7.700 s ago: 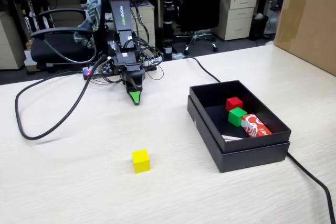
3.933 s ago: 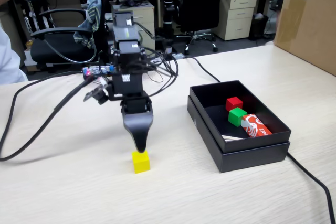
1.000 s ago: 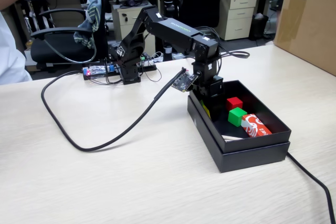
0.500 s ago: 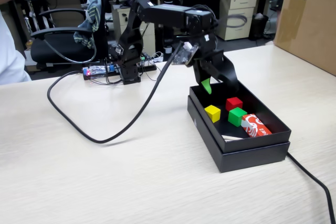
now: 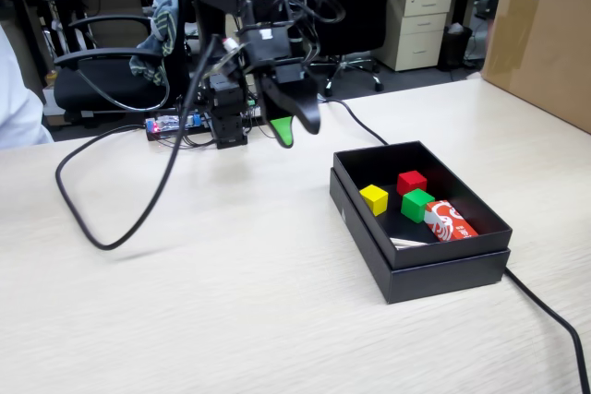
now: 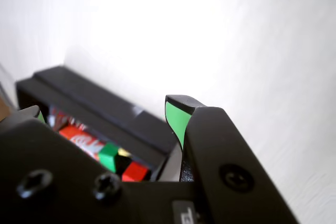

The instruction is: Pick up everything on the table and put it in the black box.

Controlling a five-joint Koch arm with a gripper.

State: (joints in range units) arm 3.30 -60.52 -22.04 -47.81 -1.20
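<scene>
- Black box (image 5: 443, 265) near table's right side, holding yellow block (image 5: 374, 198), red block (image 5: 412, 181), green block (image 5: 417, 204), red packet (image 5: 451, 220).
- Claw (image 5: 294, 126) raised left of box, jaws parted, empty; probably nothing left to collect.

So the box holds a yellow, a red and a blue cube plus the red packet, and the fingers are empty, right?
Not quite: there is no blue cube. The fixed view shows the black box holding a yellow cube, red cube and green cube beside the red packet. The rest stands.
</scene>
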